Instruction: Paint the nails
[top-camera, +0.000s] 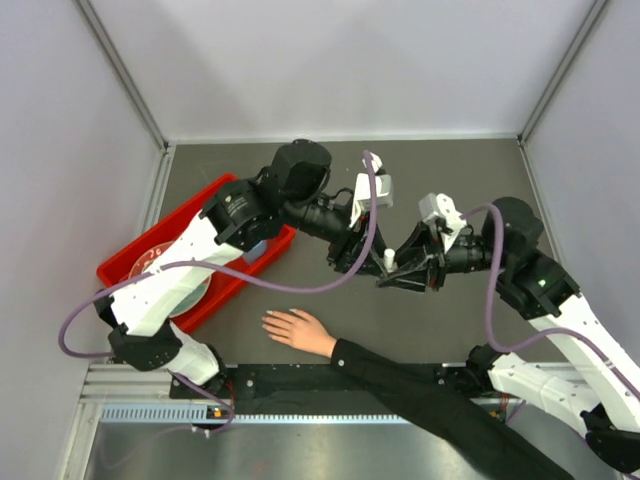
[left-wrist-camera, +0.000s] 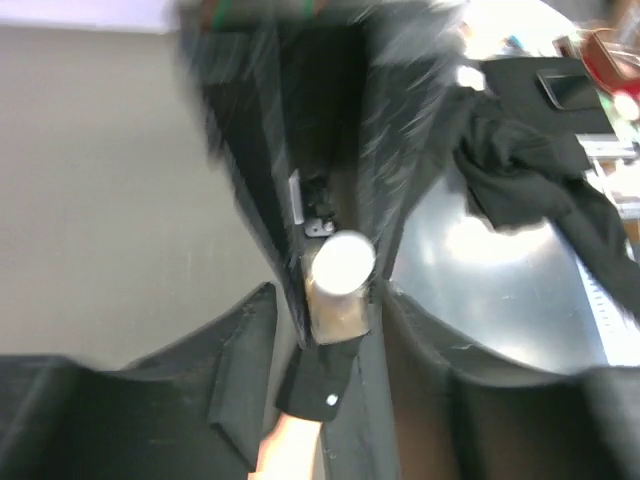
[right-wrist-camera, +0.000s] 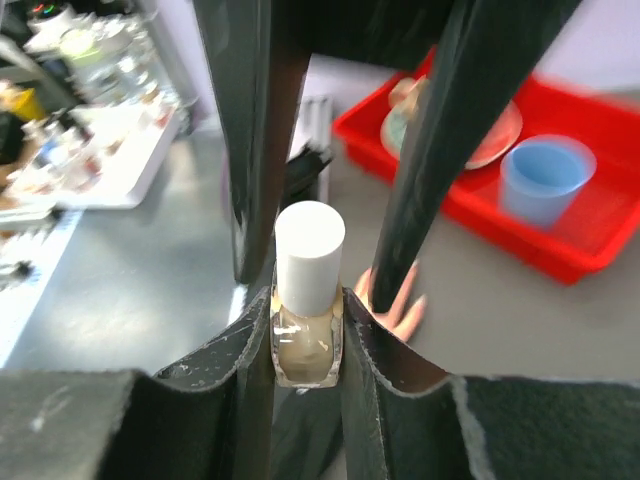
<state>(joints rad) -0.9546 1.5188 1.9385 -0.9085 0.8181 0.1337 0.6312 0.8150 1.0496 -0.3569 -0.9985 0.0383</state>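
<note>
Overhead and wrist views of two arms meeting above a dark table. The right gripper clamps its jaws on the glass body of a polish bottle, which stands upright with pale liquid inside and a white cap on top. The left gripper reaches in from the opposite side; its jaws stand apart, one on each side of the cap, with a gap showing beside the cap in the right wrist view. A flesh-toned hand lies flat on the table near the arm bases, fingers spread and pointing left, its black sleeve trailing to the right. The nails tip those fingers, below and to the left of the bottle and apart from both grippers; they are too small to make out singly. A red tray at the left holds a blue cup and a plate.
</note>
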